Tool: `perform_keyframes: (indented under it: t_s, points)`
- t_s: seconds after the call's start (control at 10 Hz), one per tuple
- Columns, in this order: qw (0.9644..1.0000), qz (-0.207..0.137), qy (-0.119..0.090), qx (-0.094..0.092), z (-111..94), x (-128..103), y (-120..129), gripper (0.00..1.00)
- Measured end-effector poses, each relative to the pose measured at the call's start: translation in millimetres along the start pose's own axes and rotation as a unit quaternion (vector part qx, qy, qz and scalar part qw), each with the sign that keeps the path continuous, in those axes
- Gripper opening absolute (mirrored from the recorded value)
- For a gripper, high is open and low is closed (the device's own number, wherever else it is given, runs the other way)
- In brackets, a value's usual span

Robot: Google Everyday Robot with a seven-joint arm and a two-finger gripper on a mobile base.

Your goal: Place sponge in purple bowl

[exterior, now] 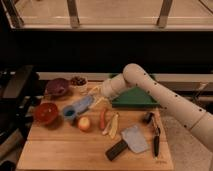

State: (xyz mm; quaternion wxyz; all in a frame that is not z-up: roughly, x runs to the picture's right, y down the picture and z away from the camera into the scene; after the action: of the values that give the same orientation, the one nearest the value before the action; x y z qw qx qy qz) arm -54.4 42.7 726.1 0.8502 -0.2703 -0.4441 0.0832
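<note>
The light-blue sponge (84, 104) is just right of a small round blue cup (68, 112). The dark purple bowl (57, 87) stands at the table's back left, up and left of the sponge. My gripper (96, 95) reaches in from the right on a white arm and sits at the sponge's right end. I cannot tell whether it touches the sponge.
A red-orange bowl (46, 112) stands left of the blue cup. A white cup of dark fruit (77, 81) is beside the purple bowl. Also here: green tray (132, 97), apple (84, 123), red chili (103, 119), yellow pieces (114, 125), cleaver (132, 140), dark utensil (156, 136).
</note>
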Motion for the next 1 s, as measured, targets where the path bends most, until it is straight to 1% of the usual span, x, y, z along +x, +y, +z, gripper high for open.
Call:
perform_keyframes:
  t_s: [0.2, 0.3, 0.4, 0.8, 0.9, 1.0]
  points:
    - [0.9999, -0.001, -0.001, 0.011, -5, -1, -15, 0.00]
    - [0.9999, -0.001, 0.001, 0.013, -6, 0, -23, 0.00]
    - [0.9999, -0.003, 0.006, 0.011, -1, 0, -39, 0.00]
    - [0.9993, -0.016, 0.024, -0.022, 30, -9, -100, 0.00]
    - [0.9992, -0.019, 0.026, -0.025, 34, -10, -114, 0.00]
    - [0.9988, -0.027, 0.026, -0.031, 44, -18, -133, 0.00]
